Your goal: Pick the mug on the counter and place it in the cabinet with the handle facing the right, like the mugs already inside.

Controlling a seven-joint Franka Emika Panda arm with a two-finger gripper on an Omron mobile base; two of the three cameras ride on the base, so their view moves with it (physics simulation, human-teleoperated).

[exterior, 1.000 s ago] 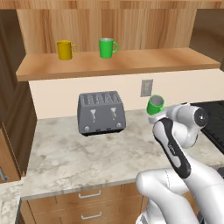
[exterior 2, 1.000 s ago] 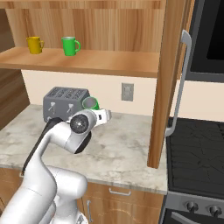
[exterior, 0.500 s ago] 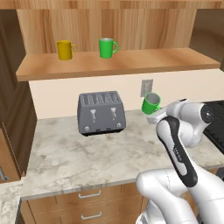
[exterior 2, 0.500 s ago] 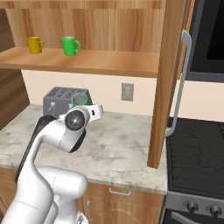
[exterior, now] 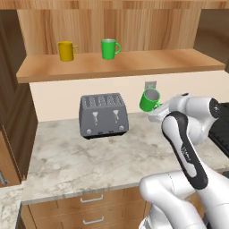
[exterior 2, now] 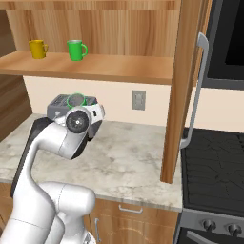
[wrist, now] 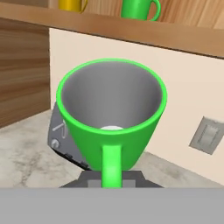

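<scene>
Mug (exterior: 149,99) clamped in jaws, above counter (exterior: 89,156)

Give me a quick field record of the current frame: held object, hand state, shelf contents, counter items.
held object: the mug, medium green, lifted off the counter, tilted
handle: faces the hand camera
hand: the hand shut on the mug, below the cabinet shelf
shelf contents: yellow mug on the left, bright green mug to its right, both handles to the right
counter items: grey toaster against the back wall
wall: outlet plate
right of counter: dark stove
</scene>
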